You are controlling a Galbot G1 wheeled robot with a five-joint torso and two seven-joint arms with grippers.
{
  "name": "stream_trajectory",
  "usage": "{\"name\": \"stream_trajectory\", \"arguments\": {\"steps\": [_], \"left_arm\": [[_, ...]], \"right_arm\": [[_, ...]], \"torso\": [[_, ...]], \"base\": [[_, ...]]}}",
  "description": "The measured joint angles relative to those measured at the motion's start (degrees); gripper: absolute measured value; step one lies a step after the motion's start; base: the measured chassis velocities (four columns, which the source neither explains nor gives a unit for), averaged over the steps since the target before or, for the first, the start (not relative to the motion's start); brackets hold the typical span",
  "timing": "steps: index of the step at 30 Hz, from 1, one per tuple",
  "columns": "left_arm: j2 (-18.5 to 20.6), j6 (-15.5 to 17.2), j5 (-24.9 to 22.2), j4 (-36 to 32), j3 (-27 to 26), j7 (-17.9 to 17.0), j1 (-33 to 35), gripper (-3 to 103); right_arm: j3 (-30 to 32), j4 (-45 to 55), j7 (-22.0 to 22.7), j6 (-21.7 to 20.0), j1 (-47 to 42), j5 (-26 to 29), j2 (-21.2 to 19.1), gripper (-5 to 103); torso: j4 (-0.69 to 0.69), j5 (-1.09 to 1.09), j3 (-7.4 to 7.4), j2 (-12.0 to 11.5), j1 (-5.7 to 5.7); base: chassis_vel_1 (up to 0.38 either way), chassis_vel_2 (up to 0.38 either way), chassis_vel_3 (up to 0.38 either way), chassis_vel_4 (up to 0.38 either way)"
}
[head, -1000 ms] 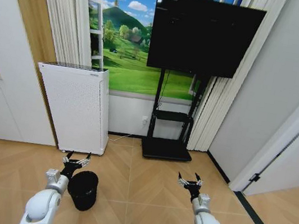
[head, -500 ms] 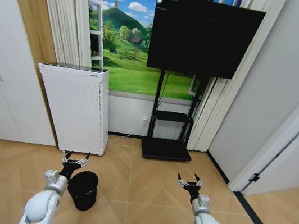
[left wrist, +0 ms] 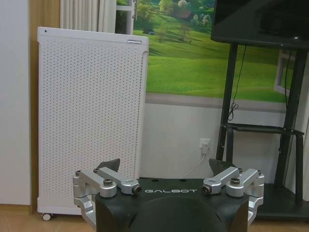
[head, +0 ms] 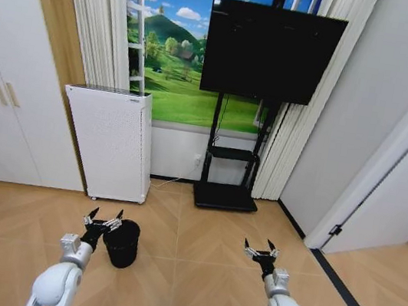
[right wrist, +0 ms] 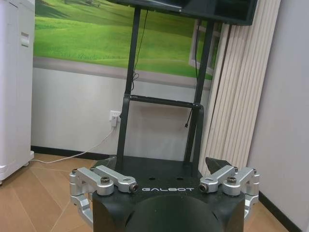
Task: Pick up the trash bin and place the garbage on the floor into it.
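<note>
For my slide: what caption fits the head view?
Both claws open, left claw beside the bin, right claw over bare floor.

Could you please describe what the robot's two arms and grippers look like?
Both arms have smooth white rounded shells ending in silver wrist blocks. The left gripper and right gripper have black bodies marked GALBOT in white, silver bolted linkages and dark pointed jaws.

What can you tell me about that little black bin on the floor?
The trash bin is a small, round, plain black container that narrows slightly toward its base. It stands upright on the wooden floor, in front of the white perforated appliance and well apart from it. The left gripper, fingers spread open, hovers just beside its rim on the robot's left; whether they touch cannot be told. Its inside looks dark, so any contents are hidden.
</note>
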Motion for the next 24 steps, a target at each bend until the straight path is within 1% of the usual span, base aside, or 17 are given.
{"name": "stream_trajectory", "arguments": {"steps": [3,4,5,6,9,11,14,15,19,20,24], "left_arm": [[-0.2,0.1,0.3,-0.2,0.1,0.0,0.2,100],[-0.3,0.1,0.3,-0.4,0.1,0.0,0.4,100],[-0.3,0.1,0.3,-0.4,0.1,0.0,0.4,100],[-0.4,0.1,0.5,-0.6,0.1,0.0,0.5,100],[-0.6,0.2,0.7,-0.9,0.2,0.0,0.9,100],[-0.7,0.2,0.8,-1.3,0.2,0.0,1.3,100],[-0.8,0.2,0.9,-1.4,0.2,0.0,1.6,100],[-0.9,0.2,0.9,-1.5,0.2,0.0,1.7,100],[-1.1,0.1,1.1,-1.7,0.2,-0.3,2.0,100],[-1.2,0.0,1.1,-1.7,0.2,-0.3,2.2,100],[-1.4,-0.2,1.1,-1.8,0.2,-0.3,2.6,100]], "right_arm": [[0.2,-0.1,-0.1,0.3,-0.4,0.3,-0.2,100],[0.4,-0.2,-0.1,0.5,-0.7,0.5,-0.4,100],[0.4,-0.2,-0.1,0.5,-0.7,0.5,-0.4,100],[0.6,-0.2,-0.1,0.7,-1.0,0.7,-0.5,100],[0.8,-0.2,-0.1,0.9,-1.4,0.8,-0.6,100],[1.0,-0.3,-0.1,1.2,-1.6,0.9,-0.7,100],[1.1,-0.4,-0.1,1.5,-1.8,1.0,-0.8,100],[1.1,-0.5,-0.1,1.7,-1.8,1.1,-0.9,100],[1.1,-1.5,-0.1,3.2,-1.7,1.2,-0.9,100],[1.1,-2.0,-0.1,4.0,-1.6,1.2,-0.9,100],[0.9,-2.2,-0.1,4.4,-1.6,1.2,-0.5,100]], "torso": [[0.00,0.05,-0.01,0.0,0.00],[-0.02,0.05,-0.03,0.0,-0.03],[-0.02,0.05,-0.03,0.0,-0.03],[-0.01,-0.01,-0.05,0.0,-0.05],[0.00,0.04,-0.04,-0.1,-0.04],[-0.02,0.02,-0.06,-0.1,-0.05],[0.00,0.01,-0.07,-0.1,-0.05],[0.00,0.03,-0.07,-0.1,-0.04],[-0.02,0.03,-0.08,-0.1,-0.05],[-0.01,0.01,-0.09,-0.1,-0.06],[0.00,0.03,-0.12,-0.1,-0.10]], "base": [[0.286,-0.284,-0.298,0.299],[0.285,-0.301,-0.265,0.272],[0.285,-0.301,-0.265,0.272],[0.300,-0.329,-0.304,0.288],[0.301,-0.303,-0.298,0.287],[0.296,-0.295,-0.273,0.279],[0.278,-0.291,-0.273,0.284],[0.292,-0.285,-0.282,0.297],[0.278,-0.284,-0.269,0.261],[0.234,-0.269,-0.232,0.235],[0.214,-0.223,-0.187,0.213]]}}
